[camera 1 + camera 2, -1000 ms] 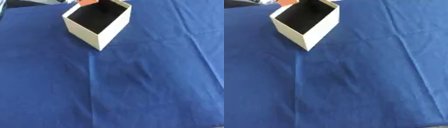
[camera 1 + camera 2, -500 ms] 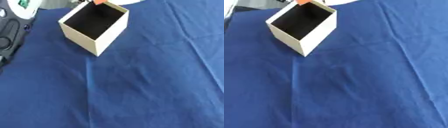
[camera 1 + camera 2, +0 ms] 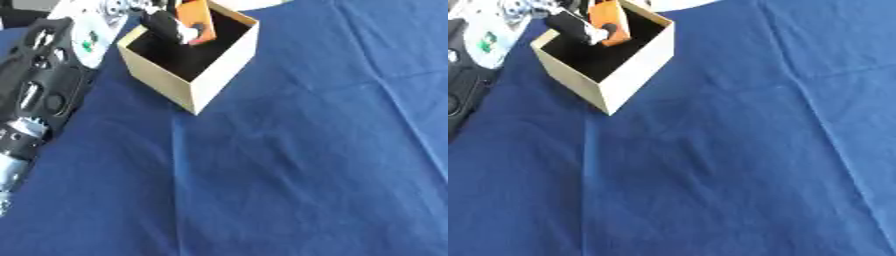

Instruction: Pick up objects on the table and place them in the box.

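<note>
The left hand (image 3: pixel 166 22), at the top edge of the views a second ago, now reaches down from the table's far left corner with its fingers pinched on an orange object (image 3: pixel 196 20), held over the open mouth of the box (image 3: pixel 214 75). The box stands near the far left of the blue-clothed table (image 3: pixel 297 165). The left arm (image 3: pixel 35 90) now lies along the left edge.

My left hand (image 3: pixel 166 22) is blurred over the box (image 3: pixel 214 75); its grip on the orange object (image 3: pixel 196 20) is unclear, top cut off.
</note>
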